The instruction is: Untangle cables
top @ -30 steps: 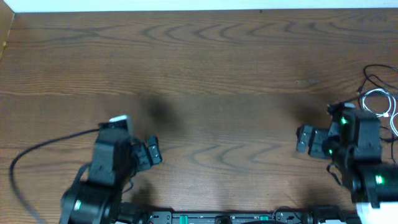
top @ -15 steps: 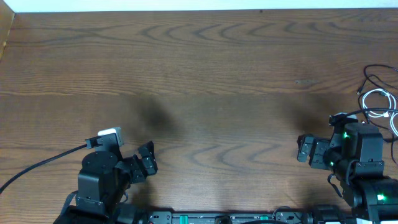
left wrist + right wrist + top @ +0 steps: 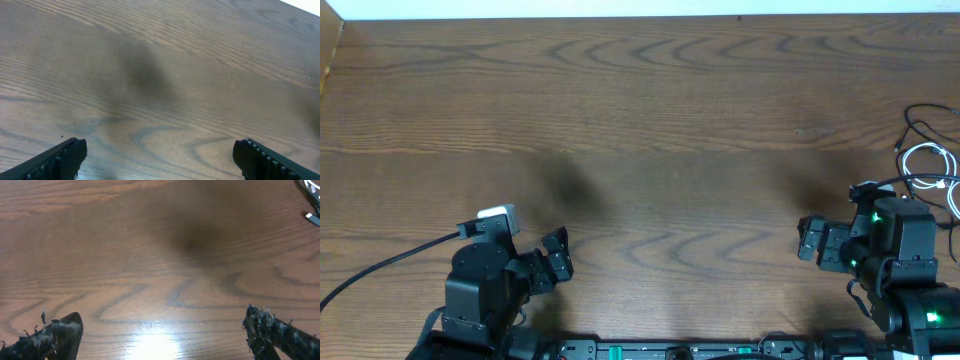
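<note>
I've got black and white cables on my feeds, at the right side of the table: dark brown wood with wavy, looping grain, and it fills nearly the whole overhead view. Along the top edge of that frame there's a thin white strip, can't tell if it's wall or floor. At the far upper left a sliver of lighter wood runs down the frame edge. There's a soft dark shadow patch upper middle in the left wrist view. The right wrist view has a bright glare spot on the varnish at bottom centre.
</note>
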Controlling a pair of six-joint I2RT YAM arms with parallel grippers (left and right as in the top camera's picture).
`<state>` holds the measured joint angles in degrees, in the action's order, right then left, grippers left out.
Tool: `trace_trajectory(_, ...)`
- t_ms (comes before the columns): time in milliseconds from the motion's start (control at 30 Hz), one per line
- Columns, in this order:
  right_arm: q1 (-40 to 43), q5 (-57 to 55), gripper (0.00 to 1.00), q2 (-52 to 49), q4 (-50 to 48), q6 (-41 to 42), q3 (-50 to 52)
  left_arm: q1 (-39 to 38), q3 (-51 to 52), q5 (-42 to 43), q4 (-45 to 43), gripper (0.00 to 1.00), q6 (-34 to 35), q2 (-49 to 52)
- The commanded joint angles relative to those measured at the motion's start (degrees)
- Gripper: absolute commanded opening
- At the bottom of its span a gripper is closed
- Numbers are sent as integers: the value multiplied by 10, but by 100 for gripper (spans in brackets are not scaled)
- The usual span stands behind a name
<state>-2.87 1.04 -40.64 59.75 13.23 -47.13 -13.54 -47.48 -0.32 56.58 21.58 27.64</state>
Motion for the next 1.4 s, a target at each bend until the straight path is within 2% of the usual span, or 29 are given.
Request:
trace_trajectory(0,-2,-5,99,1,1,7,4,2,4,-3,1,98,-5,0)
trace_trajectory(1233,-2,-5,99,2,1,7,4,2,4,-3,1,98,-5,0)
trace_trajectory(1367,-2,-31,99,3,0,-6,5,2,4,-3,1,98,-5,0)
